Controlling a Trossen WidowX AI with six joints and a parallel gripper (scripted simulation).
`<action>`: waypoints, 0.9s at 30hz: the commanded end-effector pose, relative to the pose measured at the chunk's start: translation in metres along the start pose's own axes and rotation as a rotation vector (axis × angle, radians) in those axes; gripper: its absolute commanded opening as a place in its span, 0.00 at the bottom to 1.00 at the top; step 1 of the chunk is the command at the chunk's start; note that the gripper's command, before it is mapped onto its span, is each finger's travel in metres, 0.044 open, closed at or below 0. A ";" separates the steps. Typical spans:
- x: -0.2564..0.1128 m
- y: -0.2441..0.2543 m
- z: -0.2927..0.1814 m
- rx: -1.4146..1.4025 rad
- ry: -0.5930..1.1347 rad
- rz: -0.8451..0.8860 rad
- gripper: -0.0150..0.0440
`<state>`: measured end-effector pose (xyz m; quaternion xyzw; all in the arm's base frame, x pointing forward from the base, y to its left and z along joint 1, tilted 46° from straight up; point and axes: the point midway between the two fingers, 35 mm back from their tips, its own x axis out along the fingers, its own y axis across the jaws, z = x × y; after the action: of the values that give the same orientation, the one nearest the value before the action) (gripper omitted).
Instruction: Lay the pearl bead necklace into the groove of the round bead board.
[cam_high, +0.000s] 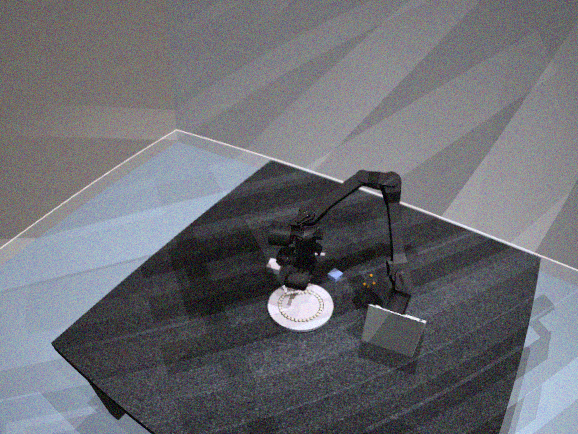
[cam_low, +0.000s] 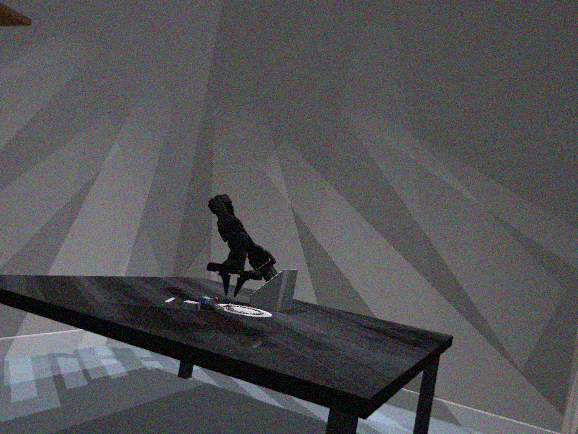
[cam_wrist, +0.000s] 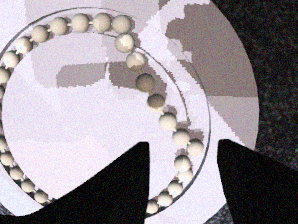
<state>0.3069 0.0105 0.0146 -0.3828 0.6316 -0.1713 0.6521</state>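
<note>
The round pale bead board (cam_high: 273, 309) (cam_low: 265, 315) (cam_wrist: 239, 120) lies on the dark table. The pearl necklace (cam_high: 301, 320) (cam_wrist: 80, 23) rests on it in a ring. In the wrist view its upper-left run follows the groove. On the upper right several beads cut inside the groove's inner line, and there is a kink near the fingertips. The lower-right beads run along the groove, partly hidden by the left finger. My gripper (cam_low: 231, 295) (cam_wrist: 183, 151) is open and empty, a little above the board's edge, with beads visible between and below its fingertips.
A grey slanted block (cam_high: 392, 332) (cam_low: 282, 295) stands beside the board, near the arm base. A small blue block (cam_high: 335, 274) (cam_low: 205, 300) and a white piece (cam_high: 273, 264) lie on the board's other side. Small orange dots (cam_high: 371, 275) show near the base.
</note>
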 end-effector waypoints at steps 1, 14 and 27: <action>-0.002 -0.003 -0.026 0.262 0.018 0.002 0.46; 0.007 -0.003 -0.022 0.269 0.007 0.004 0.46; 0.024 -0.003 -0.024 0.265 0.013 0.003 0.46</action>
<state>0.2910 -0.0095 0.0067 -0.2864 0.6043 -0.2532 0.6990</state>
